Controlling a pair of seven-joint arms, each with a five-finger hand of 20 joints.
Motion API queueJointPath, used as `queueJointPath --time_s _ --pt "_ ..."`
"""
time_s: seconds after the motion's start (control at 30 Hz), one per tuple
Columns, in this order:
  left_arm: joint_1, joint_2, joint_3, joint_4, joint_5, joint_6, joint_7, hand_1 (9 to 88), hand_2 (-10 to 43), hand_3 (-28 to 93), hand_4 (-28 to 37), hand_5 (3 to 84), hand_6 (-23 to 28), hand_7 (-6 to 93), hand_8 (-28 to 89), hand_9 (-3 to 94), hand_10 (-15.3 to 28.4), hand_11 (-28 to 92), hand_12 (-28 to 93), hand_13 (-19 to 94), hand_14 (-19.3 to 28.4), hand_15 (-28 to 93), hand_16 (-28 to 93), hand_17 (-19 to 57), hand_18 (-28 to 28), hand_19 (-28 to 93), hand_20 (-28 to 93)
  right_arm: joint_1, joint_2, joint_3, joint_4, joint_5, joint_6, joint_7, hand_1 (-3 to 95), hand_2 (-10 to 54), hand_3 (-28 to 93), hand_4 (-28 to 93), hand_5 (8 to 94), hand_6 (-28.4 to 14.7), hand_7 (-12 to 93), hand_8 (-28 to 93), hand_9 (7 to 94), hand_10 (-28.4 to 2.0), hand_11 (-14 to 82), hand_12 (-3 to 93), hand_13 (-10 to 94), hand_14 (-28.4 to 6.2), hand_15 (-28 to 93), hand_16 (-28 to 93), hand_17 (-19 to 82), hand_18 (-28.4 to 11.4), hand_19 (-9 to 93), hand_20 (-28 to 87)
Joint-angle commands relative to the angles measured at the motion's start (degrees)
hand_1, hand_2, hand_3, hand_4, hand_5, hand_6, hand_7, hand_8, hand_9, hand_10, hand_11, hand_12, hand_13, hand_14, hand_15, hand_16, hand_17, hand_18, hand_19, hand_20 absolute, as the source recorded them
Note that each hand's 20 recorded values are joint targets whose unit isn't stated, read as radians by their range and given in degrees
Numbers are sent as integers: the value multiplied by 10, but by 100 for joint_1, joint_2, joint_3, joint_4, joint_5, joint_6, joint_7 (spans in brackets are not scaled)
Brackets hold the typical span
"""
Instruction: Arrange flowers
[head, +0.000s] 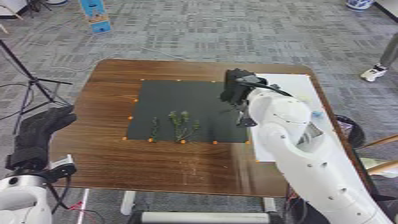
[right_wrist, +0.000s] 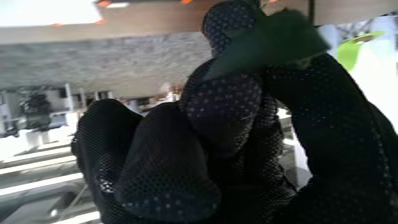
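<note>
Green leafy stems (head: 182, 127) lie on the black mat (head: 155, 97), with a thinner sprig (head: 155, 128) to their left. Above the mat's right edge is my right hand (head: 236, 89), apart from those stems. In the right wrist view my right hand (right_wrist: 231, 107) has curled fingers and pinches a flat dark green piece (right_wrist: 277, 44), perhaps a leaf; its lower part is hidden by the glove. My left hand (head: 44, 125) is at the table's left edge, its fingers bent and holding nothing.
A white board (head: 266, 151) lies along the right side of the brown table (head: 169, 175), partly under my right arm. Small orange markers edge the mat. A light green thing (right_wrist: 355, 50) shows beside the right hand. A black tripod stands left of the table.
</note>
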Motion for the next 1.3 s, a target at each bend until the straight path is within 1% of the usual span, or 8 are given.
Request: queueJointPath --time_s 0.03,0.73,0.87,0.9,0.93,1.03,1.13,1.3 --pt "-16 1 26 -42 38 -81 -23 234 210 677 -283 525 37 166 -81 539 132 235 147 435 150 156 -14 91 82 88 160 -162 -473 -202 173 -235 -121 -13 466 -72 645 54 896 -2 246 298 937 -89 523 219 937 -34 700 322 667 -207 932 711" --pt "23 -54 48 -49 24 -89 8 235 207 678 -283 526 38 166 -81 539 134 235 148 435 150 158 -14 90 83 90 159 -496 -705 16 808 -316 -615 362 447 -55 645 38 891 -2 241 274 937 -91 498 220 937 -34 685 322 662 -205 932 705" --pt "15 -58 73 -50 24 -85 20 234 206 679 -283 525 38 166 -81 538 134 235 148 434 150 158 -14 89 83 91 159 -465 -627 42 761 -259 -697 354 406 -32 654 18 890 -6 245 184 937 -93 473 228 937 -38 656 339 653 -202 932 684" --pt "29 -66 69 -57 22 -76 32 233 206 680 -283 525 38 166 -80 538 134 235 148 435 150 158 -14 89 83 91 159 -460 -609 60 735 -265 -677 310 380 -9 658 14 891 -8 271 30 937 -95 464 229 937 -39 649 344 648 -202 932 678" --pt "21 -60 75 -52 13 -71 27 233 206 680 -283 525 38 166 -81 539 135 235 148 435 150 158 -14 89 83 91 158 -445 -557 50 701 -222 -633 329 356 12 654 12 890 -10 273 -2 937 -97 453 228 937 -41 641 344 644 -203 932 676" --pt "26 -62 79 -54 10 -61 23 234 205 679 -283 525 37 167 -81 539 134 235 148 435 150 158 -14 89 83 91 158 -400 -454 102 562 -297 -542 178 312 44 639 1 881 -18 252 -19 937 -107 414 238 937 -50 598 368 627 -208 932 661" --pt "-3 -59 111 -43 16 -65 15 234 205 678 -283 525 37 167 -81 539 134 235 148 435 150 158 -14 89 83 92 158 -323 -345 168 378 -242 -351 49 277 72 616 -11 832 -30 216 -24 928 -130 290 264 921 -61 512 406 573 -217 932 623" --pt "-15 -52 148 -36 30 -83 5 234 205 678 -283 526 37 167 -81 539 135 235 148 435 150 158 -14 89 84 92 158 -339 -228 381 48 336 318 -349 264 86 588 -19 729 -46 154 -29 831 -158 195 251 857 -92 492 407 500 -237 931 572"
